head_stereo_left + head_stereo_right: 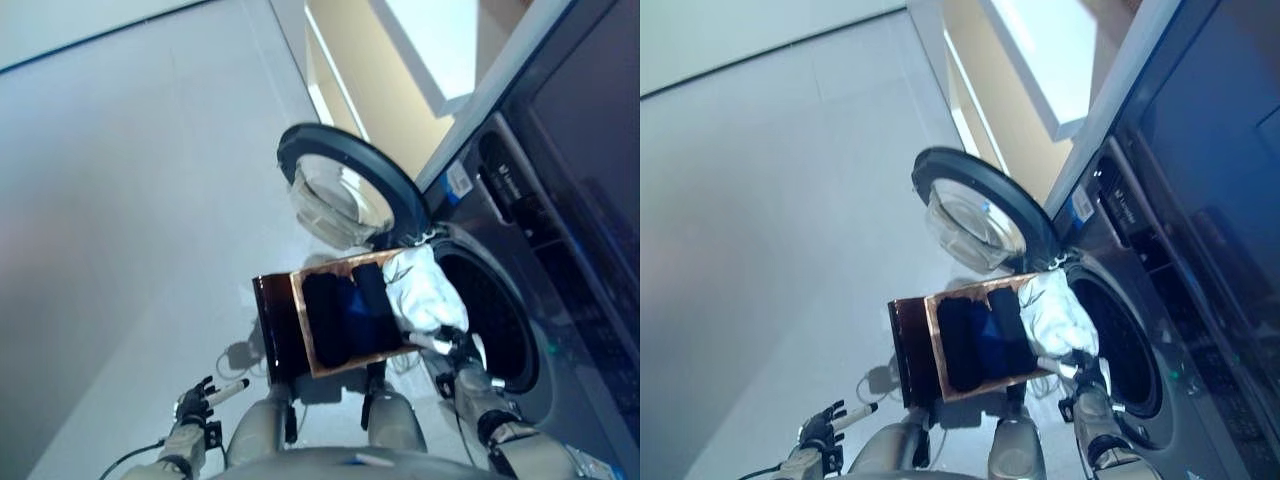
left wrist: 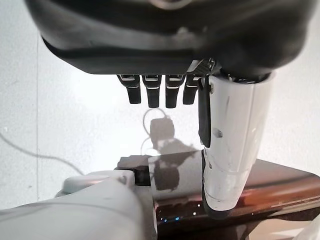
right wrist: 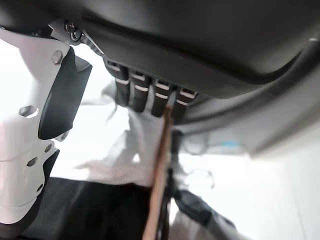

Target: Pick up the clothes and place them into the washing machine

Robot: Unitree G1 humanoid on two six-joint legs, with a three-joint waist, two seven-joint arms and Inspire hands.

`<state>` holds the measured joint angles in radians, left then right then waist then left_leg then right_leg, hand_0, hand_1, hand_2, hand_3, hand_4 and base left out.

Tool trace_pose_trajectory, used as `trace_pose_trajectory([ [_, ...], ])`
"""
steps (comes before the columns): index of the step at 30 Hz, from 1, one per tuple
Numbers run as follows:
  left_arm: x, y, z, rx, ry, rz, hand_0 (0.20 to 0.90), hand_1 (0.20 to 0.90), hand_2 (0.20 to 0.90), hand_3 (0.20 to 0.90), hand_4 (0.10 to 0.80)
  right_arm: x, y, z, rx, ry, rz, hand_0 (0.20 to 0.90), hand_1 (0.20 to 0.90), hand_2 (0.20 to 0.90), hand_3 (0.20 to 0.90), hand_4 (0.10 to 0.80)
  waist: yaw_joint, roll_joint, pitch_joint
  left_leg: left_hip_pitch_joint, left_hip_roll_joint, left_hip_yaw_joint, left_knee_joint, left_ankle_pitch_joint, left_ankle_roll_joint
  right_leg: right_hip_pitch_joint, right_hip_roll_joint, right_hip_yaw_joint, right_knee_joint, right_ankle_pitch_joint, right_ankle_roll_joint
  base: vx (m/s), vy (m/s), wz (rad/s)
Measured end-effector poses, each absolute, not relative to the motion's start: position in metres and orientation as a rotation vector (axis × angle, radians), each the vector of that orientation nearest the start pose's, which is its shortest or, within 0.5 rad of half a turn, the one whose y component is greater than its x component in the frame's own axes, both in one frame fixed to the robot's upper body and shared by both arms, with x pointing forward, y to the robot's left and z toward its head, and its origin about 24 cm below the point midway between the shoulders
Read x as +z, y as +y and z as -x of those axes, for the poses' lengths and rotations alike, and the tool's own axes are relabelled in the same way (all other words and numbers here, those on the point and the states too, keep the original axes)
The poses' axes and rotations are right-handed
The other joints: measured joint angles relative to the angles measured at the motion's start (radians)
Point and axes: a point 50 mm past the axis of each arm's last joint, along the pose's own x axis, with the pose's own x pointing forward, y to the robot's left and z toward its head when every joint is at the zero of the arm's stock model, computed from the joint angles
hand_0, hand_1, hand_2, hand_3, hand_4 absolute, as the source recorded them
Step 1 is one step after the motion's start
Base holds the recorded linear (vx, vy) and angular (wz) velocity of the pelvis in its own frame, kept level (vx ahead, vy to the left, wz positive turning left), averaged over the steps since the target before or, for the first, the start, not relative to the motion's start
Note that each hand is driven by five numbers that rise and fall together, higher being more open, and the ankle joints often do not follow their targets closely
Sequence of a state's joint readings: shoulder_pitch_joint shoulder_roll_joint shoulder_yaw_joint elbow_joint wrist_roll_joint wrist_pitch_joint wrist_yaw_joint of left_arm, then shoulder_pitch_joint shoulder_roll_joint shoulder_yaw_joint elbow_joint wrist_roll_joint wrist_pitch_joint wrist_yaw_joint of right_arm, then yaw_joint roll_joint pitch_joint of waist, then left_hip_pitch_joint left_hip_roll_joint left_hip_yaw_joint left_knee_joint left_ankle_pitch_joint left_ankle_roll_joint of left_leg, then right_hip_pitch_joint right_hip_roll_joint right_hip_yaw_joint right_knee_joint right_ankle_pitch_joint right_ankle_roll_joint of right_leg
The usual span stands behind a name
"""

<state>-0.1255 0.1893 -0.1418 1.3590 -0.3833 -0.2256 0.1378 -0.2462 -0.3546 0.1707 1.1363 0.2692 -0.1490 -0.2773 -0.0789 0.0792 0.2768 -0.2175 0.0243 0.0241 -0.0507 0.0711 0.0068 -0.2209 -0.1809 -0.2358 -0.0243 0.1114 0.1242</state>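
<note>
The two head views look steeply down from above the robot, a small sideways offset apart. Both share the grey front-loading washing machine (image 1: pixel 560 300) with its round glass door (image 1: pixel 345 195) swung open, the dark rectangular wood-rimmed basket (image 1: pixel 975 345) and the pale tiled floor (image 1: pixel 120 200). The left wrist view looks along the left hand (image 2: pixel 165 92) from very close, down onto floor and the basket's glossy side. The right wrist view looks past the right hand (image 3: pixel 150 97) at white cloth (image 3: pixel 130 150) over the basket rim.

White cloth (image 1: pixel 1058 312) at washer opening (image 1: pixel 1118 350), basket (image 1: pixel 975 340) beside.
</note>
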Motion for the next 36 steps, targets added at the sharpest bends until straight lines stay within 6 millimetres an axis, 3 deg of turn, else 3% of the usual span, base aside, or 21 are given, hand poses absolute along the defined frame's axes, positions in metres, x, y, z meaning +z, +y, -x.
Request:
trace_pose_trajectory([
  [6,-0.147,0.225,-0.141,0.361,0.951,-0.041,0.9,0.9,0.9,0.9,0.8,-0.081,-0.268,-0.229,-0.364,0.631,0.43,0.9,0.9,0.9,0.9,0.8,-0.016,-0.017,0.019,0.001,-0.005,0.028,-0.027,0.01,0.009,-0.003,-0.002,0.005,-0.031,0.01,0.009,-0.012,0.003,-0.03],
  [16,-0.14,0.224,-0.159,0.344,0.896,-0.059,0.9,0.9,0.9,0.9,0.8,-0.063,-0.29,-0.245,-0.391,0.614,0.543,0.9,0.9,0.9,0.9,0.8,-0.014,-0.012,0.053,0.002,-0.005,0.027,-0.027,0.011,0.008,0.003,-0.001,0.002,-0.035,0.011,0.009,0.004,0.001,0.01],
  [29,-0.14,0.225,-0.159,0.354,0.897,-0.053,0.9,0.9,0.9,0.9,0.8,-0.078,-0.259,-0.23,-0.305,0.591,0.439,0.9,0.9,0.9,0.9,0.8,-0.021,-0.024,0.063,0.082,-0.005,0.034,-0.029,0.005,0.004,0.087,0.001,0.006,-0.048,0.015,0.011,0.033,0.041,-0.01],
  [36,-0.142,0.228,-0.151,0.358,0.918,-0.065,0.9,0.9,0.9,0.9,0.8,-0.08,-0.248,-0.222,-0.266,0.569,0.398,0.9,0.9,0.9,0.9,0.8,-0.036,-0.073,0.038,0.113,-0.005,0.047,-0.029,-0.001,0.01,0.11,0.0,0.019,-0.048,0.018,0.008,0.018,0.052,-0.06],
])
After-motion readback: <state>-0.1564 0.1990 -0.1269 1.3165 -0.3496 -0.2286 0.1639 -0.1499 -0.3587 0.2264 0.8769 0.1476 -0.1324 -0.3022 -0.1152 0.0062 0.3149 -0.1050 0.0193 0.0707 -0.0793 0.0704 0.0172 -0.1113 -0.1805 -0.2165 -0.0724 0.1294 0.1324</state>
